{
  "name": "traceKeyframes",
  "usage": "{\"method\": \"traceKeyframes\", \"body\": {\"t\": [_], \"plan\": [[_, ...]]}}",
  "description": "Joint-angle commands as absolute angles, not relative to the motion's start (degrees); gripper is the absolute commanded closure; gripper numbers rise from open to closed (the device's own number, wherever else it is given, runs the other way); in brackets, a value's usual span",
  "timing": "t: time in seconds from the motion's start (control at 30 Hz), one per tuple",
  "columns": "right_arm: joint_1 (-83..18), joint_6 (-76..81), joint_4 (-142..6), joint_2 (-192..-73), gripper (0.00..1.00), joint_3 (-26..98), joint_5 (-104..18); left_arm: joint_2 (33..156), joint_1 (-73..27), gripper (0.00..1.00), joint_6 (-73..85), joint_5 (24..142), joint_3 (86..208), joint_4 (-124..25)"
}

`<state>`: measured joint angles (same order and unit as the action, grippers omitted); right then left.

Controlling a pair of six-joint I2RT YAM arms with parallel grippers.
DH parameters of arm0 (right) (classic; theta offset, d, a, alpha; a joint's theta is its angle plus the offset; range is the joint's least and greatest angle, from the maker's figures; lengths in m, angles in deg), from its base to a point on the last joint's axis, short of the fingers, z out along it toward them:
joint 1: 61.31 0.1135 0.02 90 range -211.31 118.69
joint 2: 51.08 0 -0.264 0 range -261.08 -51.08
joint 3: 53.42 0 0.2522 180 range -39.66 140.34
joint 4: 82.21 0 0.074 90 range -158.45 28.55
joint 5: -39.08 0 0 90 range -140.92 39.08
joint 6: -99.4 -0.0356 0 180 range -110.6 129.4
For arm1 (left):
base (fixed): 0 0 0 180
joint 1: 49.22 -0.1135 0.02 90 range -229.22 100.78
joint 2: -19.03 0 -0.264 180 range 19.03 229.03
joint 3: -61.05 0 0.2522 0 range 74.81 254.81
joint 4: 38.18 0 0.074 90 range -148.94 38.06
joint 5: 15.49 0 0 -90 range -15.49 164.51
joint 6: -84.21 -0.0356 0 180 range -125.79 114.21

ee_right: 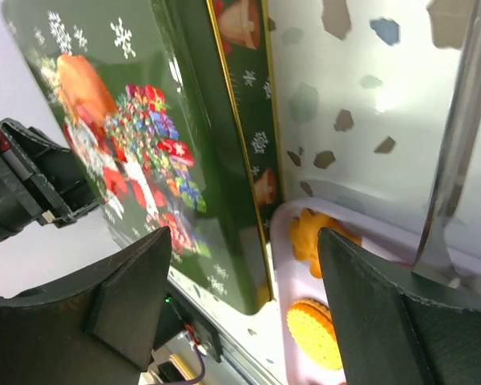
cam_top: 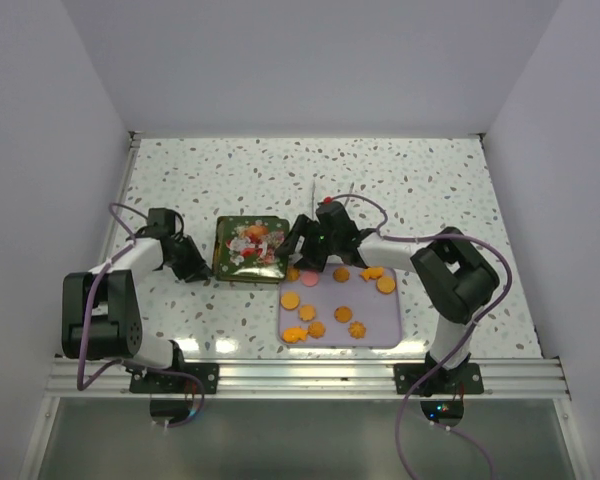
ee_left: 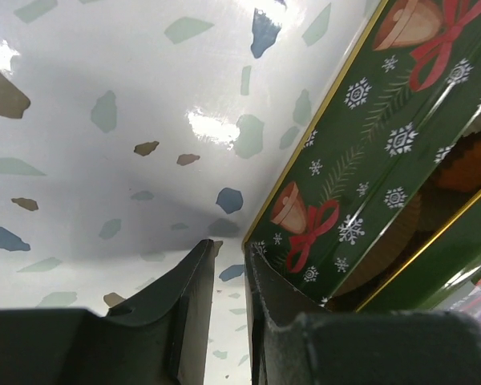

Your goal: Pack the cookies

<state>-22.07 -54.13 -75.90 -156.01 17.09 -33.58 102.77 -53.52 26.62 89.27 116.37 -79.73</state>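
Note:
Several orange round and flower cookies point(cam_top: 343, 314) and one pink round point(cam_top: 308, 279) lie on a lavender tray point(cam_top: 380, 335). A green Christmas tin point(cam_top: 250, 250) stands left of the tray, its picture lid on top. My left gripper point(cam_top: 195, 262) is at the tin's left wall, almost shut on nothing; in its wrist view the fingers point(ee_left: 194, 281) stand beside the tin's corner point(ee_left: 337, 184), where a dark gap shows orange inside. My right gripper point(cam_top: 305, 240) is wide open at the tin's right edge point(ee_right: 224, 200), above a flower cookie point(ee_right: 313, 237) and a round one point(ee_right: 313, 329).
A thin metal rod point(ee_right: 461, 136) stands at the right of the right wrist view. The speckled table point(cam_top: 400, 180) is walled by white panels at the left, back and right. The aluminium rail point(cam_top: 300, 375) with the arm bases runs along the near edge.

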Motion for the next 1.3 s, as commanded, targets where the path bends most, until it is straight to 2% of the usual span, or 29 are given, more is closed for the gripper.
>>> {"method": "traceKeyframes", "body": {"t": [0.0,0.37,0.6,1.27], "plan": [[-22.11,-52.47,-72.14,-153.3,0.23,16.59,-36.77,101.03,-53.0,0.73,27.52,90.77,115.24,-78.49],[-21.85,-53.88,-73.11,-154.97,0.32,21.06,-35.72,99.98,-53.0,0.74,28.14,91.12,114.53,-78.4],[-19.13,-55.03,-71.88,-157.61,0.46,25.28,-35.54,99.01,-52.83,0.74,28.49,91.56,114.44,-78.84],[-16.49,-56.35,-69.16,-161.74,0.53,29.07,-35.01,101.55,-46.85,0.73,28.67,85.58,129.2,-87.63]]}}
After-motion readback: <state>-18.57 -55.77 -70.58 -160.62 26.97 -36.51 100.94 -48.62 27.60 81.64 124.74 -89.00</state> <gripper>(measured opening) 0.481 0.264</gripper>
